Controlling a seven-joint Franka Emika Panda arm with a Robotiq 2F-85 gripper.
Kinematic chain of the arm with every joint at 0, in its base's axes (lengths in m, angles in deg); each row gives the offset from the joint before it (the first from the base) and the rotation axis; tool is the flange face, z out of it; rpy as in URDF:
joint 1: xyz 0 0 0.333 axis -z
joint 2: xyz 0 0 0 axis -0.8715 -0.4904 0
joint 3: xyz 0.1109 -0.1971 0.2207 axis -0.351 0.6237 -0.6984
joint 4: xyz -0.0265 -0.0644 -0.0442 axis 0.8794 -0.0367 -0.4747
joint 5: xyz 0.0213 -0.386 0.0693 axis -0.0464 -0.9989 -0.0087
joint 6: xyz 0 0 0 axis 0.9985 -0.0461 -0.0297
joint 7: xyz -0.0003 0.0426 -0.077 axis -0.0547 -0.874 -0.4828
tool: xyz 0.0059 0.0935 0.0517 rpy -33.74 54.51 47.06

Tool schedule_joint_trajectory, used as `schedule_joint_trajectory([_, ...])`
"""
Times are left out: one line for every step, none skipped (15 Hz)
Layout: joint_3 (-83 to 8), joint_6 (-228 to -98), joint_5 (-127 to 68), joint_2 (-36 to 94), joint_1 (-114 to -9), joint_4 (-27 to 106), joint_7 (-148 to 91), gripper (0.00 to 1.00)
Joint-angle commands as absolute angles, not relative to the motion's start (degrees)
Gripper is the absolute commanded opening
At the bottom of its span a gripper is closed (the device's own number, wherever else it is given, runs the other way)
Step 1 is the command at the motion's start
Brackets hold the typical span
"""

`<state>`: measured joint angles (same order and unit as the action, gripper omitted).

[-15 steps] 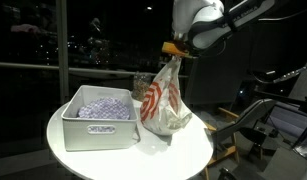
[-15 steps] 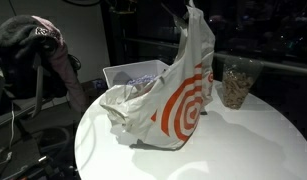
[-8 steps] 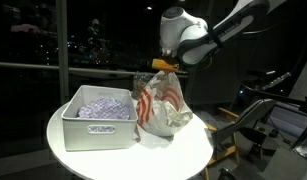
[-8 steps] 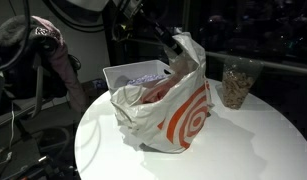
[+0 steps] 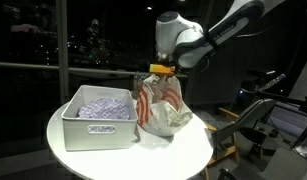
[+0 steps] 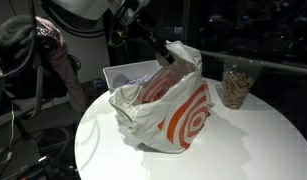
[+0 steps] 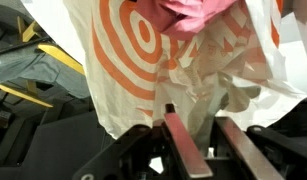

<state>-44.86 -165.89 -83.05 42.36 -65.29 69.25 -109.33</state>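
A white plastic bag with a red target print stands on the round white table in both exterior views. Its mouth gapes and something pink lies inside, also seen in the wrist view. My gripper is at the bag's top edge, over the side towards the bin. In the wrist view a strip of the bag's plastic runs between my two fingers, which are opening around it.
A grey rectangular bin with pale crumpled contents stands right beside the bag. A clear jar of brown bits stands behind the bag. The table is small and round, with edges close all around. Chairs and dark clutter surround it.
My gripper has come down and moved towards the bin, still at the bag's top. The bag, stretched tall before, now slumps lower and wider.
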Motion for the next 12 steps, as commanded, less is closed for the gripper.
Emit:
schedule_joint_trajectory([-45.2, -167.2, -78.0, 45.7, -65.1, 71.8, -101.0, 0.63])
schedule_joint_trajectory([-45.2, -169.6, -75.7, 46.6, -65.0, 72.8, -98.3, 0.70])
schedule_joint_trajectory([-45.5, -172.9, -73.6, 47.6, -65.2, 74.1, -95.1, 0.79])
schedule_joint_trajectory([-45.8, -174.9, -72.3, 48.1, -65.6, 74.8, -92.9, 0.85])
schedule_joint_trajectory([-46.2, -176.7, -71.8, 48.3, -66.0, 75.2, -90.9, 0.92])
schedule_joint_trajectory([-46.6, -178.6, -72.0, 48.0, -66.4, 75.1, -89.2, 0.99])
schedule_joint_trajectory([-47.1, -179.7, -72.7, 47.6, -66.8, 74.7, -88.5, 1.00])
schedule_joint_trajectory([-47.8, -180.5, -73.0, 46.5, -67.2, 73.9, -87.5, 1.00])
schedule_joint_trajectory([-48.2, -180.8, -73.9, 45.6, -67.9, 73.2, -87.1, 1.00])
schedule_joint_trajectory([-48.6, -180.4, -75.8, 44.7, -68.3, 72.3, -87.7, 1.00])
schedule_joint_trajectory([-49.2, -181.0, -74.2, 43.9, -68.8, 72.0, -86.3, 1.00])
schedule_joint_trajectory([-49.6, -181.6, -74.3, 43.2, -69.3, 71.6, -85.8, 1.00])
